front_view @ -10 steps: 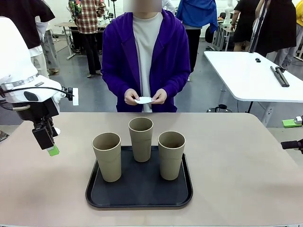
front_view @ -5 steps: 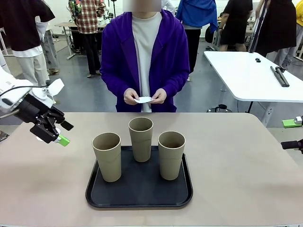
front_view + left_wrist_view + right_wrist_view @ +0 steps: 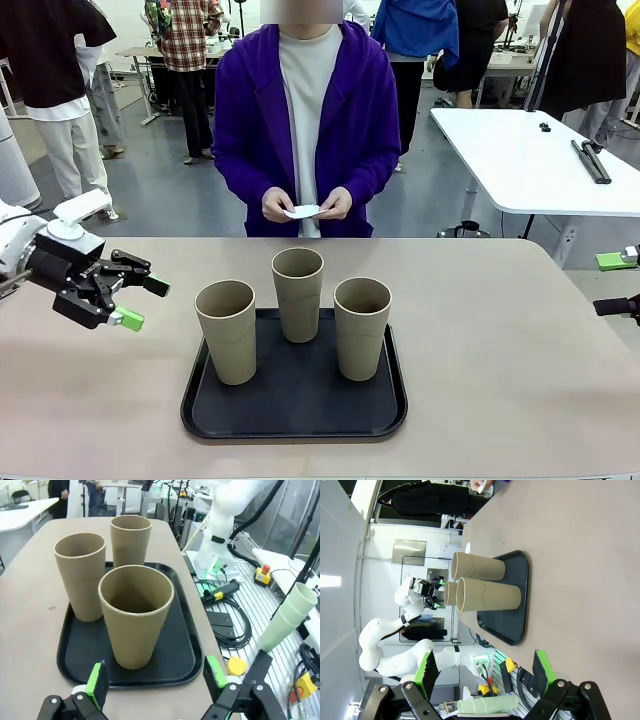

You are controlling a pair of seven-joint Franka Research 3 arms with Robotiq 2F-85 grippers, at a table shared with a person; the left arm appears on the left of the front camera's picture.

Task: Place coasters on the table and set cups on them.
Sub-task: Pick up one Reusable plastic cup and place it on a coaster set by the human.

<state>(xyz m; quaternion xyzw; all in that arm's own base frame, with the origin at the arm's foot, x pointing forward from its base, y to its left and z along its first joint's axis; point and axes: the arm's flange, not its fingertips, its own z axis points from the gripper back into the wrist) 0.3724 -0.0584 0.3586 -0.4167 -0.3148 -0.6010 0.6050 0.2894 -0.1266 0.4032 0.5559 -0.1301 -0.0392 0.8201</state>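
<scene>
We see our counter [image 3: 500, 370] carrying a tray [image 3: 295, 390] of three cups [image 3: 298, 293] near its front edge; left pincer [image 3: 145, 304] and right pincer [image 3: 484, 670] both released; white table [image 3: 530, 160] beyond.

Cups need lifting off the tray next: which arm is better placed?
Left, probably: the left tool is open and points at the nearest cup from close by; the right tool hangs farther off.

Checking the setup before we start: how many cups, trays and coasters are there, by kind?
Tall tan tapered cups: 3
Black rounded-square tray: 1
White paper coaster, held by the person: 1 visible
Total: 5
</scene>
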